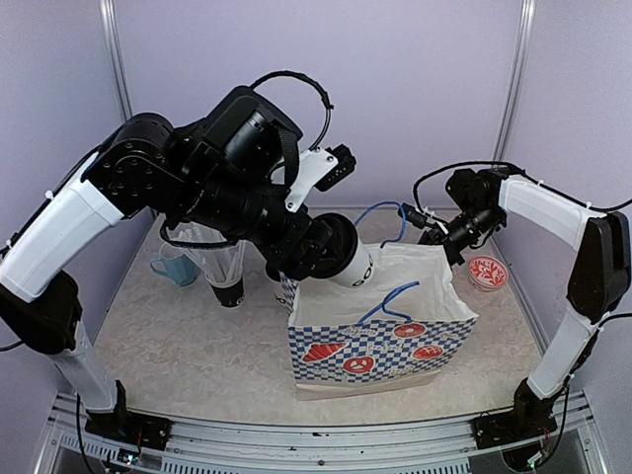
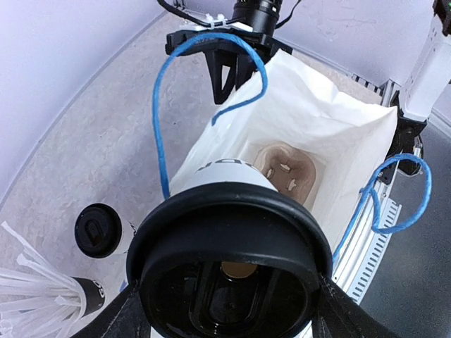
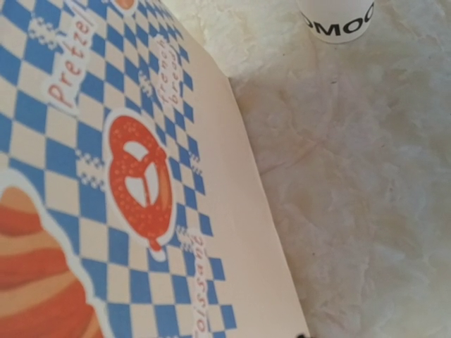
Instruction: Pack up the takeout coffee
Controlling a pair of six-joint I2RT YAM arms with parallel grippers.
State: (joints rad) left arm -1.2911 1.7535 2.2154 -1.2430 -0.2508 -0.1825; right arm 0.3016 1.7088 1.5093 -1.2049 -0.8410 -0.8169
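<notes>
Black lid (image 2: 225, 282) fills the left gripper (image 2: 229, 320), clamped around one coffee cup (image 1: 357, 269) tilted over the bag (image 2: 317, 120), with the cardboard carrier (image 2: 285, 165) beyond. Left of it stands the second cup (image 2: 99, 229). At the bag's rim sits the right gripper (image 1: 441, 237), grip unclear.

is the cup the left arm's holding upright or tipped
Tipped. In the top view the coffee cup leans steeply, lid up-left and lettered base down-right, pointing toward the mouth of the open bag.

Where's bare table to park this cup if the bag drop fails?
Free: the near-left table, between the bag and front rail; also right of the bag, nearer than the red disc. Crowded: far left, around the mug, straw cup and second cup.
</notes>
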